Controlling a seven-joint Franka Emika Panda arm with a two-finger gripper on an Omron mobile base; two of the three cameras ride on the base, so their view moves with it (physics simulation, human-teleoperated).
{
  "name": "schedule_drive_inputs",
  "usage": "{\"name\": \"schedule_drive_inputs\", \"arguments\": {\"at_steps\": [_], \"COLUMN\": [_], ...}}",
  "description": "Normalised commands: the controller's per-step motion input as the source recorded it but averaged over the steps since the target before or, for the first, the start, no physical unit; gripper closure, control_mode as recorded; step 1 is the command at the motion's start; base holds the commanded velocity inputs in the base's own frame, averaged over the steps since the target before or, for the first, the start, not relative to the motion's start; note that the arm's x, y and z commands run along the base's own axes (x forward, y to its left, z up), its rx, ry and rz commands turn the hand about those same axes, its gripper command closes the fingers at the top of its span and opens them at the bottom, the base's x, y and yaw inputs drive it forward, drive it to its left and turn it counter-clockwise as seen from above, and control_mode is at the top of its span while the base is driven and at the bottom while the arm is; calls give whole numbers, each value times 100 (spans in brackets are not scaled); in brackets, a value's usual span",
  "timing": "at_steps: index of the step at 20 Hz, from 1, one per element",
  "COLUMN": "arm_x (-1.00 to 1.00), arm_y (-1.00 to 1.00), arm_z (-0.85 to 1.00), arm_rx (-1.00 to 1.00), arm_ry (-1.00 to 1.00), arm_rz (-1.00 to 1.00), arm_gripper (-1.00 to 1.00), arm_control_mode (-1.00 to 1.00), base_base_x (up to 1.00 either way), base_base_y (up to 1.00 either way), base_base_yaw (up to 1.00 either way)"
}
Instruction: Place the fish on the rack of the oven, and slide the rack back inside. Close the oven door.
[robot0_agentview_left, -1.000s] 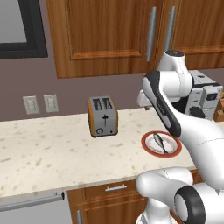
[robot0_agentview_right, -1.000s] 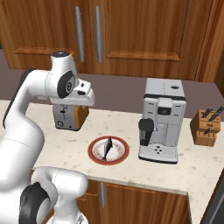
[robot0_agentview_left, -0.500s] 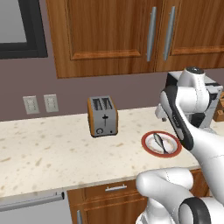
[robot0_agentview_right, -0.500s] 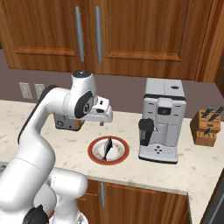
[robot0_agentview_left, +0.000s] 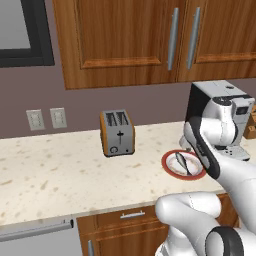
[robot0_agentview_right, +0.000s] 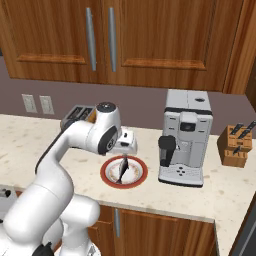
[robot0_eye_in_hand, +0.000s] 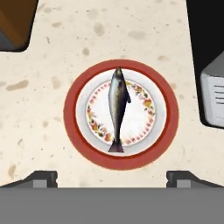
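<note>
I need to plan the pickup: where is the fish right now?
The fish lies on the red-rimmed plate on the counter, between the toaster and the coffee machine, directly below the open gripper.

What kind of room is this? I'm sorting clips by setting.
A rendered home kitchen, most likely: wooden cabinets over a speckled counter that holds a toaster, a coffee machine and a knife block.
</note>
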Motion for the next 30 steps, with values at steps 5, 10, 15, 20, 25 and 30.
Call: {"name": "schedule_drive_inputs", "arguments": {"at_steps": [5,10,15,20,25,30], "arm_x": [44,25,18,31,17,16], "arm_y": [0,-12,-6,0,-6,-3], "arm_z": [-51,-37,-41,-38,-33,-37], "arm_rx": [0,2,0,0,1,0], "arm_ry": [0,0,0,0,0,0], "arm_rz": [0,0,0,0,0,0], "arm_gripper": [-100,-100,-100,-100,-100,-100], "arm_control_mode": [-100,-100,-100,-100,-100,-100], "base_base_x": [0,0,0,0,0,0], "base_base_y": [0,0,0,0,0,0], "base_base_yaw": [0,0,0,0,0,0]}}
